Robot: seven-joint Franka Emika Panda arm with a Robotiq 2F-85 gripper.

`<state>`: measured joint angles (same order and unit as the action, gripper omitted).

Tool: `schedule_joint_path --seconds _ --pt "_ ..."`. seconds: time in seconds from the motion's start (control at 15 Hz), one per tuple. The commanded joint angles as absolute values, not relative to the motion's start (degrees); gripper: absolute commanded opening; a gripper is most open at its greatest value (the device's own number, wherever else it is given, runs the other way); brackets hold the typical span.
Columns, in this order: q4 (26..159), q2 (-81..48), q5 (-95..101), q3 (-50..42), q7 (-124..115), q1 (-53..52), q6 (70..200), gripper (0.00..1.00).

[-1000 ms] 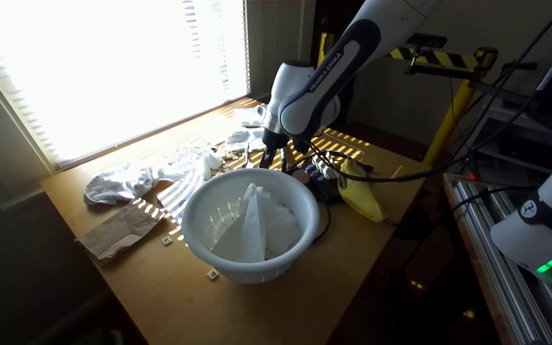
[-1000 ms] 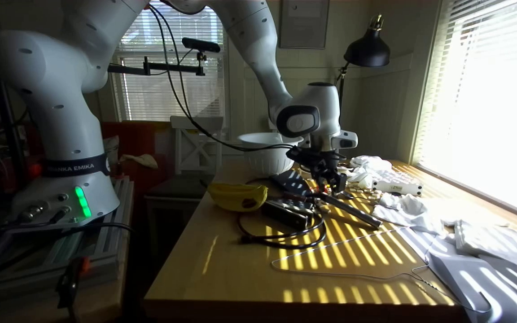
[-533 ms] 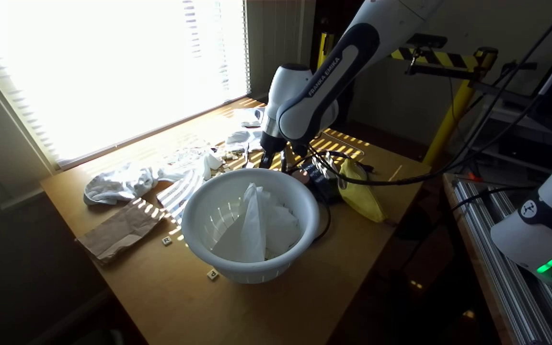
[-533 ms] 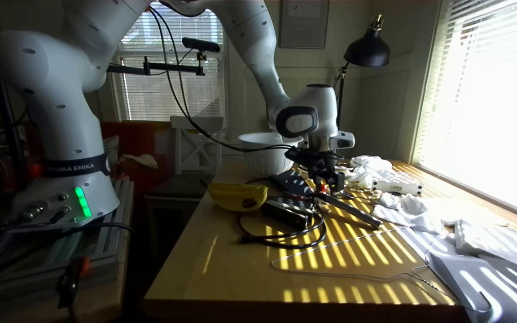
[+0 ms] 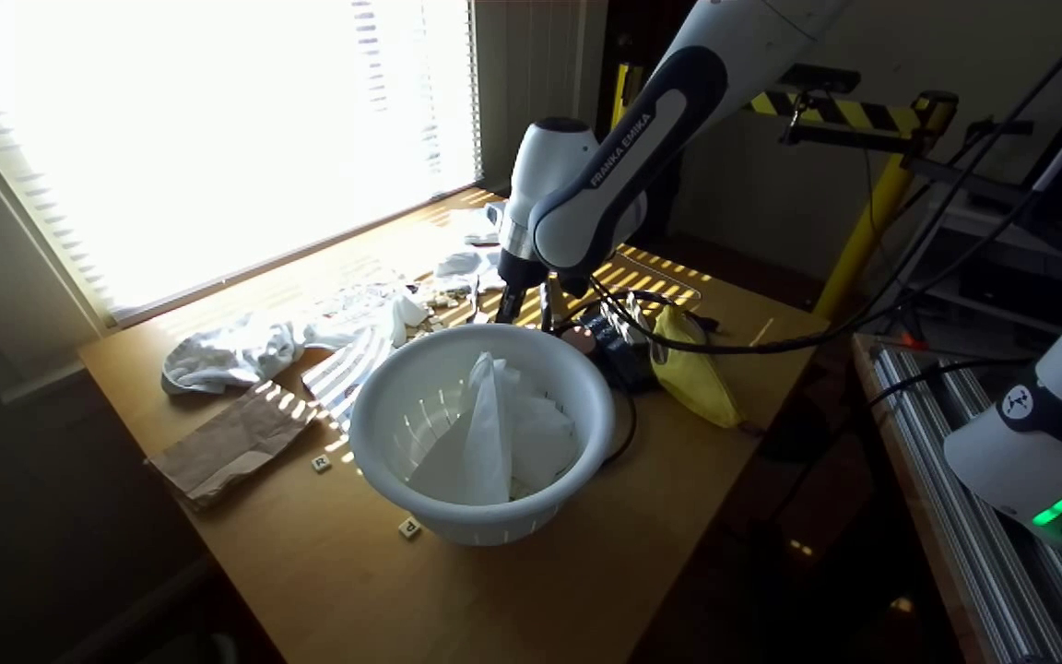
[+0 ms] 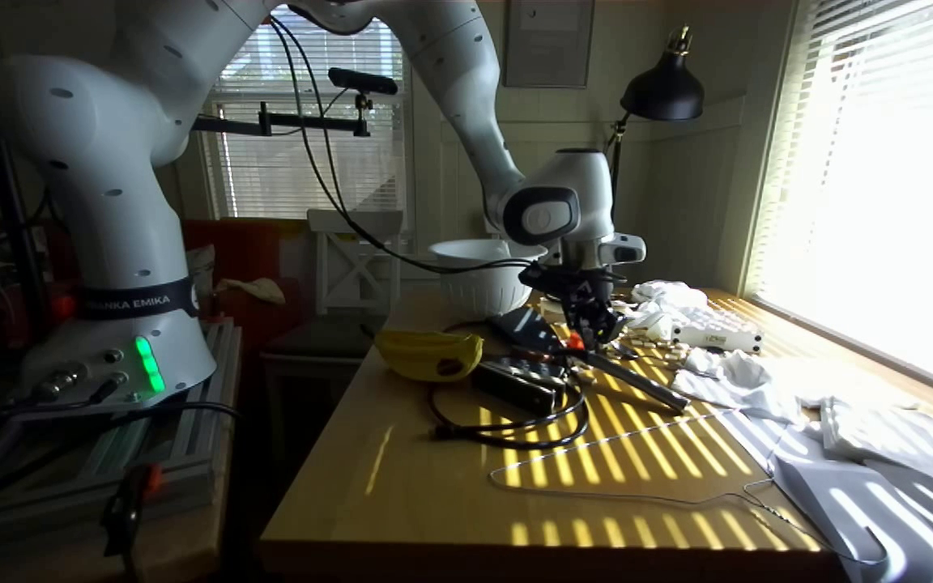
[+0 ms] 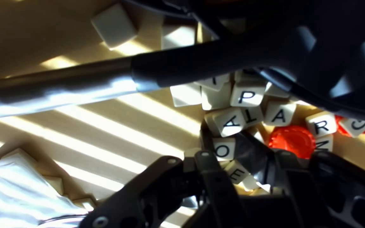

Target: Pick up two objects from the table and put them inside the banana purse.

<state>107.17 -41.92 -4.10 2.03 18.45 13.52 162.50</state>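
Banana purse (image 6: 426, 356): on the table (image 6: 418, 502), left of centre in an exterior view, yellow, lying lengthwise across the frame; black box (image 6: 515, 390) just beside it on the right, looped black cable (image 6: 515, 444) below the box. Gripper (image 7: 228, 145) points down, low, in both exterior views. Wrist view: its fingers (image 7: 212, 177) come up from the bottom edge, right of centre, spaced apart. Tile marked O (image 7: 223, 148) in the gap; cannot tell whether the jaws are clenched on it or loose around it. More lettered tiles (image 7: 247, 95) heaped above and to the right, red ridged disc (image 7: 291, 142) among them. Dark rod (image 7: 74, 85) runs from the left edge toward upper right. Round pale bowl (image 5: 485, 527) at centre of an exterior view, white sheets (image 5: 489, 433) inside; folded brown paper (image 5: 231, 447) at the left of that frame, apart from the bowl.
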Motion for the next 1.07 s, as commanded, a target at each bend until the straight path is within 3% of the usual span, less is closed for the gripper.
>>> schedule_joint_path --seconds 0.0,0.67,1.0 --pt "104.86 -43.84 -2.28 0.47 15.06 11.99 159.82 0.06" --pt "110.74 -32.93 -5.57 6.09 20.38 18.47 157.1 0.06" --pt "110.85 -32.51 -5.87 4.34 19.19 17.9 151.98 0.06"
